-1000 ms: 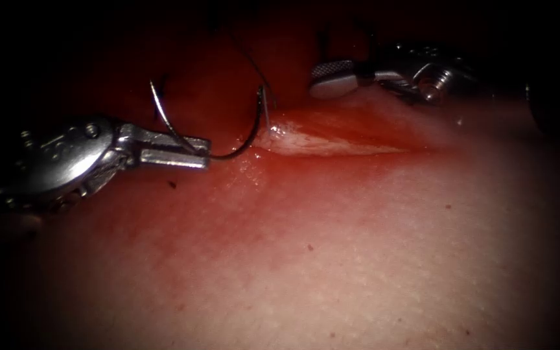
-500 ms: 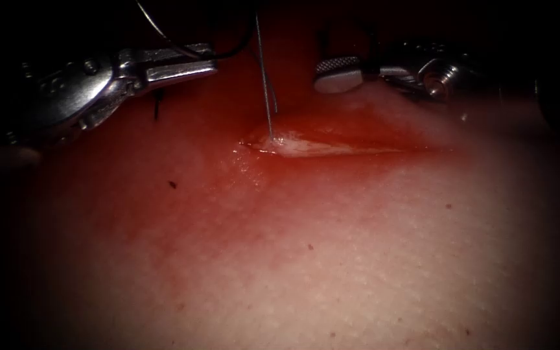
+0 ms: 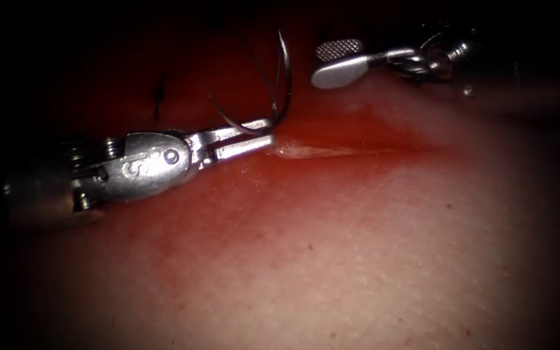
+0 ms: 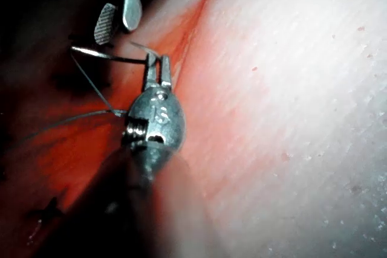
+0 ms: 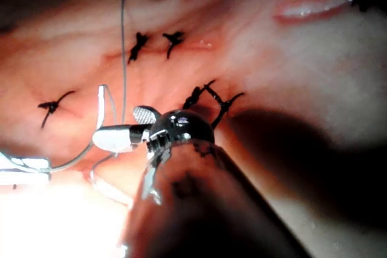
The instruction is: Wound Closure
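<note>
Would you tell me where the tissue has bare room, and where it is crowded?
Free: the broad tissue below the cut, right of the left tool. Crowded: the cut's left end, where the left tool grips the needle partway along its curve, clear of tissue, beside the open, empty right tool.

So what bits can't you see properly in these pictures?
- Needle tip: endoscope view, too thin and dark to tell whether it is in the tissue.
- Thread: its upper end fades into dark background.
- Left gripper hold: the wrist view shows the needle at its jaws; the contact is too small.
</note>
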Robot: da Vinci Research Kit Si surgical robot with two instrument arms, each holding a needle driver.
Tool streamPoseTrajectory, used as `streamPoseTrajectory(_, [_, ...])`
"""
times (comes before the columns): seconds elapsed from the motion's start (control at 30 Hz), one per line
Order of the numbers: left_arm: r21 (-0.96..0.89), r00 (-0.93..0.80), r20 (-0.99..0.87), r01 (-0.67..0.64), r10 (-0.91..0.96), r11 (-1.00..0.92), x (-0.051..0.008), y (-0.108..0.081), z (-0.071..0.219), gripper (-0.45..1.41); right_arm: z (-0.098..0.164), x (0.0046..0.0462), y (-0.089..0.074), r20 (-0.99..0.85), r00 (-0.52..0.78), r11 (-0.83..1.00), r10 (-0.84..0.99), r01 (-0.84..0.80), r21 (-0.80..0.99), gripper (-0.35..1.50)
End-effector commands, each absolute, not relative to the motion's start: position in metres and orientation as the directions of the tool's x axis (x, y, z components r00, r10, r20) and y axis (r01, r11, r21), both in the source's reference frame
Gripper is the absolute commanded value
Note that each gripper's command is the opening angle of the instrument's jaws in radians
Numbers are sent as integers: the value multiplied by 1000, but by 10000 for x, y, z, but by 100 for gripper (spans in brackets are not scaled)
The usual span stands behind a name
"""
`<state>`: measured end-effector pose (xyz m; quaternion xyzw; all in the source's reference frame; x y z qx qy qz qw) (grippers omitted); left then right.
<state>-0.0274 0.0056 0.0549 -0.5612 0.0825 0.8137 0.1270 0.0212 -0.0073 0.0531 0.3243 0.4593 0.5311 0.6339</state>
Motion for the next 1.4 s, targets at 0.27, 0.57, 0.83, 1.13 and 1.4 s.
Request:
streamPoseTrajectory(0.27, [221, -523, -852, -304, -32, -927, -298, 50, 563, -45, 528, 227, -78, -59, -32, 44, 998, -353, 935, 86])
streamPoseTrajectory(0.57, [381, -606, -780, -262, -156, -887, -301, 44, 560, -45, 537, 228, -78, 3, -50, -21, 999, -362, 932, 89])
streamPoseTrajectory(0.83, [434, -616, -761, -248, -205, -866, -303, 40, 555, -45, 547, 238, -79, 33, -71, -56, 997, -367, 928, 94])
streamPoseTrajectory(1.13, [437, -612, -762, -244, -212, -865, -306, 38, 553, -45, 551, 248, -82, 51, -77, -76, 996, -363, 929, 94])
streamPoseTrajectory(1.4, [438, -614, -761, -245, -211, -865, -308, 39, 554, -45, 550, 254, -86, 68, -76, -91, 995, -356, 930, 86])
